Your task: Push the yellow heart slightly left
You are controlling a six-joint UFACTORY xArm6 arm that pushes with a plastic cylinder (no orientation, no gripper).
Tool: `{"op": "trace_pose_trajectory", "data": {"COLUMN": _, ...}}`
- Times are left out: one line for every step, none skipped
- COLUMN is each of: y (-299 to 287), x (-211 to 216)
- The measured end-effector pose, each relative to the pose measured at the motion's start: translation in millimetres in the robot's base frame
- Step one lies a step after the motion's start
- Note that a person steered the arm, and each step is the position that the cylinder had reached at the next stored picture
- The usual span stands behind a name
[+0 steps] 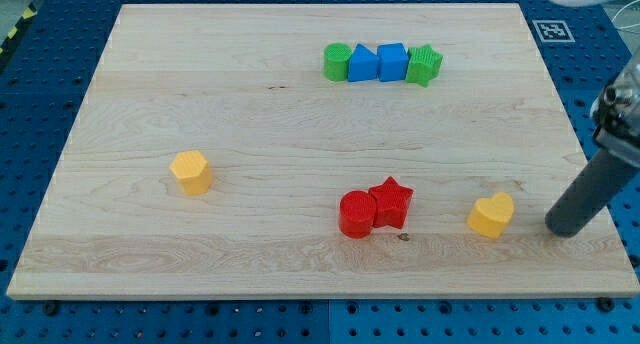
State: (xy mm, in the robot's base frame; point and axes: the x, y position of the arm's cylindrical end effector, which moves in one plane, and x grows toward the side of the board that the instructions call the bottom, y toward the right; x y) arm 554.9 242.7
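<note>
Pale wooden board [300, 154] on a blue pegged bench holds our blocks. We have no gripper, only a rod; my tip [562, 228] rests near the yellow heart [491, 215], on its right side, apart from it. Left of the heart, a red cylinder [356, 214] touches a red star [391, 201]. A yellow hexagon [190, 172] sits far left.
</note>
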Motion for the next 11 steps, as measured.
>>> {"op": "trace_pose_trajectory", "data": {"y": -8, "x": -12}}
{"op": "trace_pose_trajectory", "data": {"y": -18, "x": -12}}
{"op": "trace_pose_trajectory", "data": {"y": -23, "x": -12}}
{"op": "trace_pose_trajectory", "data": {"y": -33, "x": -12}}
{"op": "trace_pose_trajectory", "data": {"y": -49, "x": -12}}
{"op": "trace_pose_trajectory", "data": {"y": -56, "x": -12}}
{"op": "trace_pose_trajectory", "data": {"y": -64, "x": -12}}
{"op": "trace_pose_trajectory", "data": {"y": -70, "x": -14}}
{"op": "trace_pose_trajectory", "data": {"y": -70, "x": -14}}
{"op": "trace_pose_trajectory", "data": {"y": -70, "x": 5}}
{"op": "trace_pose_trajectory", "data": {"y": -70, "x": 19}}
